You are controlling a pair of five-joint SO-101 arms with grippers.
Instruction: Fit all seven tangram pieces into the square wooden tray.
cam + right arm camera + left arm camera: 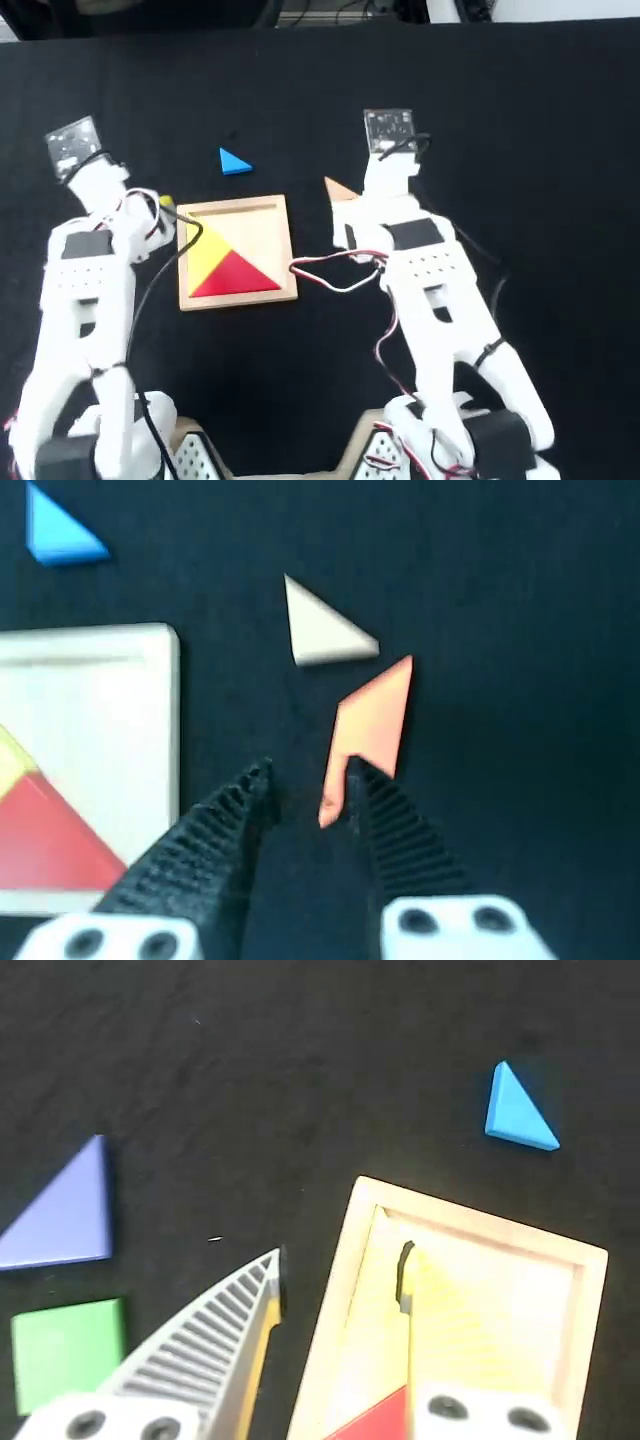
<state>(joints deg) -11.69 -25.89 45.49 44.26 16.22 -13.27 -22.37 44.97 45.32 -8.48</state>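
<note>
Receiving tray: square wooden tray (235,205) lies flat on the black table (500,120) between the two arms. In the high view its sides run roughly square to the table's edges.
Seated pieces: yellow triangle (205,250) has its long side along the tray wall nearest the left arm, apex toward the tray's middle. The red triangle (240,273) has its long side along the near wall, apex toward the middle. The two meet along a diagonal.
Left claw: left gripper (340,1275) is released, jaws spread astride the tray wall. One finger is outside over the table, the other inside above the yellow triangle; nothing is gripped.
Right claw: right gripper (308,770) is released, jaws apart over the table beside the tray's opposite side.
Orange piece: orange parallelogram (372,725) lies flat on the table. Its long axis follows the line of the right gripper's fingers, and its narrow end reaches into the gap beside one finger; contact cannot be told.
Cream piece: cream triangle (322,630) lies just beyond the orange parallelogram's far corner.
Blue piece: blue triangle (235,162) lies on the table past the tray's far wall, apart from it.
Outlying pieces: purple triangle (70,1215) and green square (65,1350) lie outside the tray on the left arm's side, near each other but apart.
</note>
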